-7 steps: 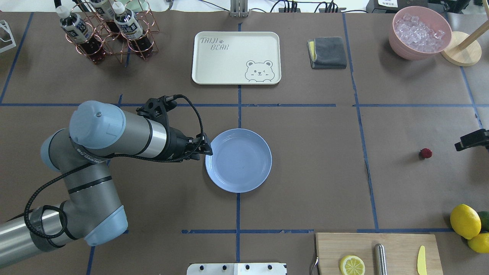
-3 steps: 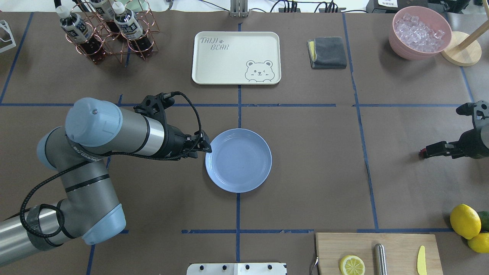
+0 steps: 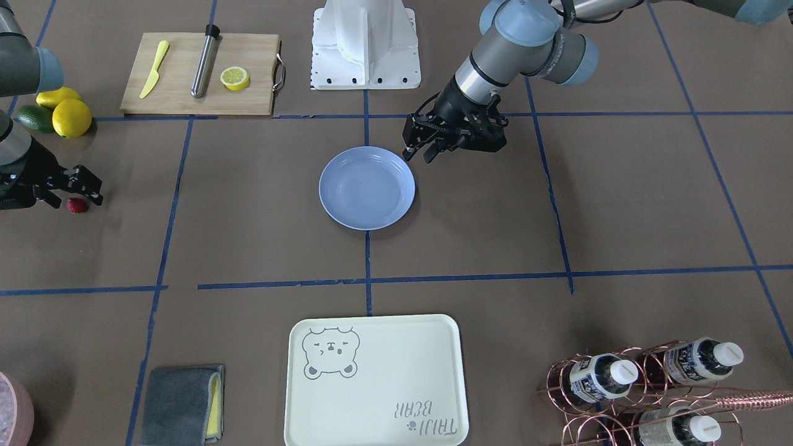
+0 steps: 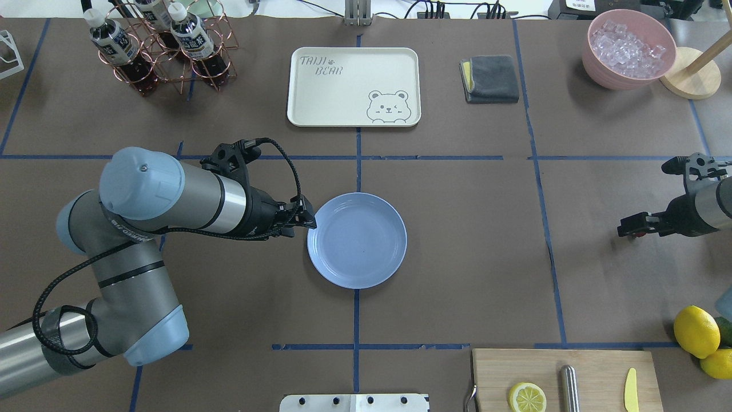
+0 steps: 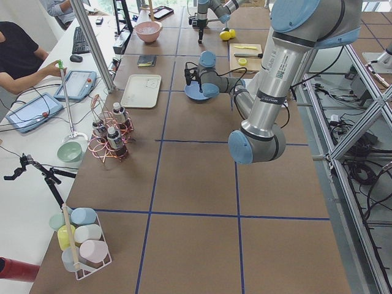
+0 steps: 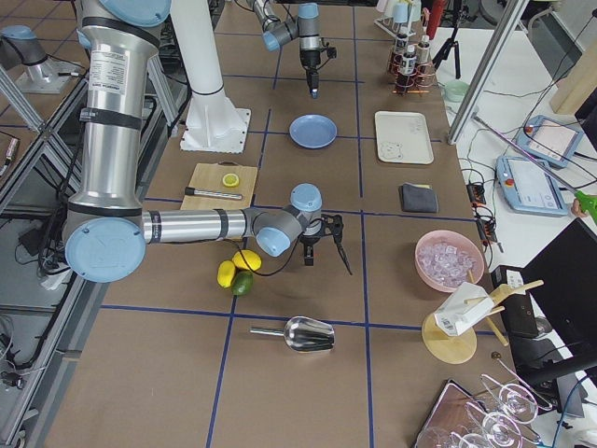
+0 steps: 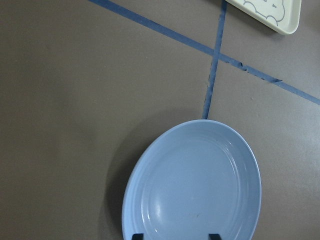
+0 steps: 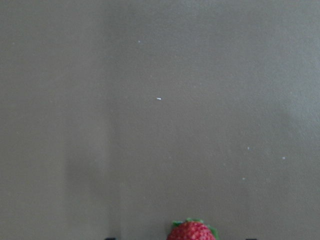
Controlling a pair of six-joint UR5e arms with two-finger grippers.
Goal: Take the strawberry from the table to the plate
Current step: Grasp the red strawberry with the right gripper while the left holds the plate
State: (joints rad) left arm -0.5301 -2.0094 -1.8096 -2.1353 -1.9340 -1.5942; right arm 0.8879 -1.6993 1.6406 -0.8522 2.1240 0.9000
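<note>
The strawberry (image 3: 77, 205) is a small dark-red berry lying on the brown paper table (image 4: 457, 257) far to the robot's right. My right gripper (image 3: 74, 195) is open and low over it, one finger on each side. In the right wrist view the strawberry (image 8: 191, 231) sits at the bottom edge between the two fingertips. From overhead the right gripper (image 4: 627, 230) covers the berry. The light-blue plate (image 4: 357, 240) lies empty at the table's middle. My left gripper (image 4: 306, 220) is open at the plate's left rim, with the plate (image 7: 192, 182) in the lower middle of the left wrist view.
A wooden cutting board (image 4: 595, 366) with a lemon half, a metal rod and a yellow knife lies at the near right. Whole lemons (image 4: 696, 331) sit beside it. At the far side are a cream bear tray (image 4: 326, 97), a grey cloth (image 4: 492, 79), a pink ice bowl (image 4: 600, 74) and a bottle rack (image 4: 160, 51).
My right arm has come in from the right edge and moved left until its gripper covers the strawberry. The left arm has shifted only slightly beside the plate.
</note>
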